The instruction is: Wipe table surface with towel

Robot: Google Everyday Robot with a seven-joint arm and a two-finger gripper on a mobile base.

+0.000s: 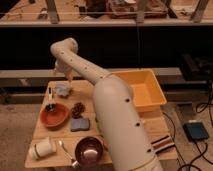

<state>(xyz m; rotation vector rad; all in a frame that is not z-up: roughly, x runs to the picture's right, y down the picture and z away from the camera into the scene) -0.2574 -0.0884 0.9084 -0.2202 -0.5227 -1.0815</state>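
Note:
A crumpled grey towel (62, 90) lies at the far left of the wooden table (65, 134). My arm reaches from the lower right up over the table and bends at the far left. The gripper (67, 75) hangs well above the towel, a little to its right. It does not touch the towel.
On the table stand a red bowl (54, 115), a pine cone (77, 109), a blue-grey sponge (80, 124), a purple bowl (90, 150), a white cup on its side (42, 148) and a spoon (65, 148). A yellow bin (142, 90) sits at the right. A striped cloth (161, 142) hangs at the front right edge.

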